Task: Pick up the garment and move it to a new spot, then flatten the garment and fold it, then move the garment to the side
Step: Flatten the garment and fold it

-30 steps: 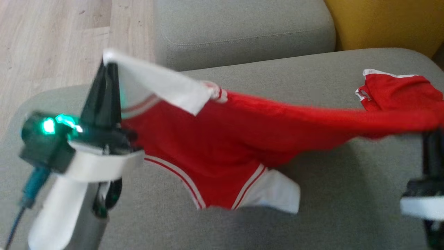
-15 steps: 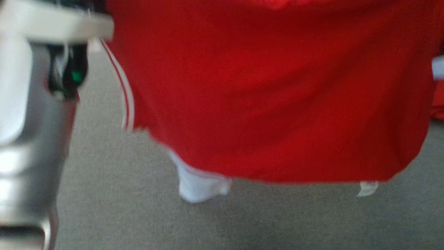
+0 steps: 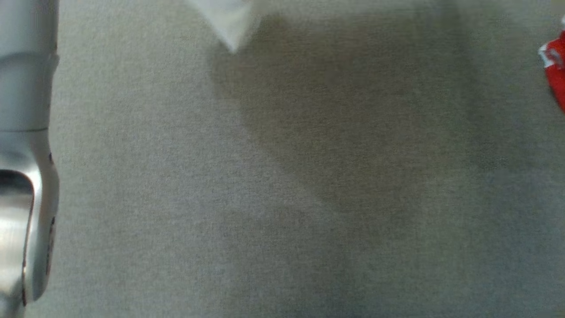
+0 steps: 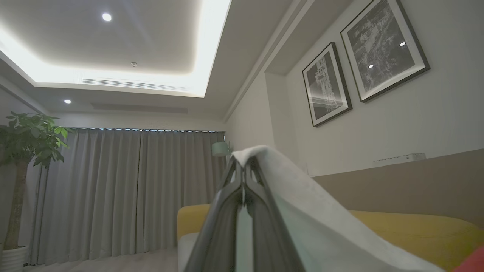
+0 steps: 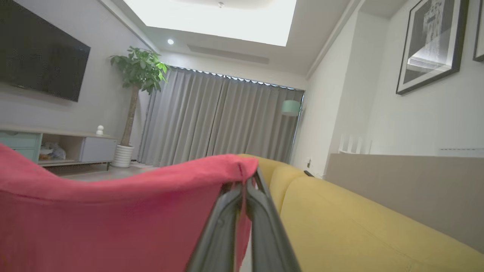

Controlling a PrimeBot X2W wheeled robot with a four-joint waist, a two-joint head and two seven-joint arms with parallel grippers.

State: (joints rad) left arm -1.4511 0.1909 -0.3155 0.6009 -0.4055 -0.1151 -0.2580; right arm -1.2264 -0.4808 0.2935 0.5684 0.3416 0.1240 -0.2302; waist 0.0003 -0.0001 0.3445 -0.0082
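The garment (image 5: 113, 211) is up in the air: its red body fills the lower left of the right wrist view, hanging from the right gripper (image 5: 247, 185), whose fingers are clamped tight on a red edge at bottom centre. Over in the left wrist view, the white end (image 4: 302, 211) drapes across the left gripper (image 4: 244, 166), which pinches the cloth right at its tips. That's the worry. Both holds are thin edge pinches, so a hard tug between the arms could slip one free and leave the lot swinging from one side. In the head view a white corner (image 3: 225, 22) hangs at top centre above the grey cushion (image 3: 176, 198). Lowered unevenly, it would likely land bunched and be awkward to flatten.
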